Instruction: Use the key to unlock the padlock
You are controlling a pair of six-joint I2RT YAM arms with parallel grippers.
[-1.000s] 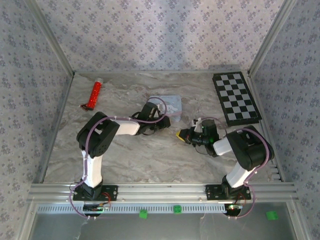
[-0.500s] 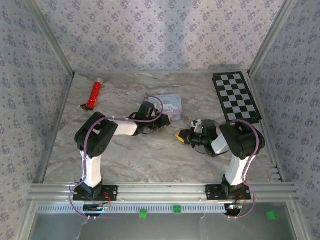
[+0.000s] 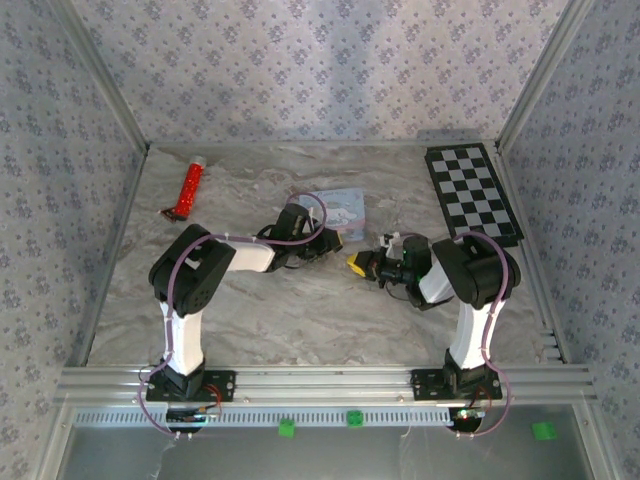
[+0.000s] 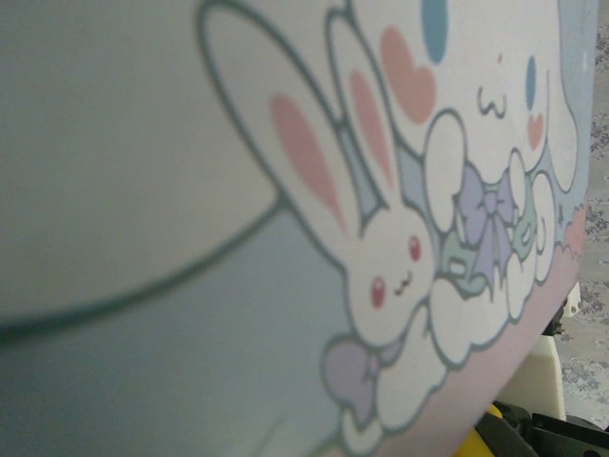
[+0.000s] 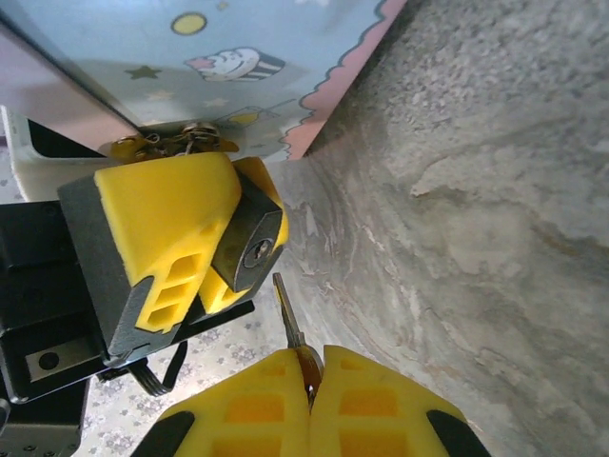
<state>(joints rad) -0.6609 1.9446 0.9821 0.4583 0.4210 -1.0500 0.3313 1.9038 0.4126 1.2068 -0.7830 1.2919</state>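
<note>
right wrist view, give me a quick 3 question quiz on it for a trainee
1. True or false: the key lies loose on the table.
2. What holds the padlock? A) the left end effector B) the table C) a human hand
3. Fill in: the key's blade points toward the padlock's ____.

Key: 1 false, the right end effector pinches it; 2 A; 3 keyhole.

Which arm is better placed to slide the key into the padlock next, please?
Right. The right gripper pinches the key, its blade aimed at the keyhole, just short of the padlock that the left gripper holds.
</note>
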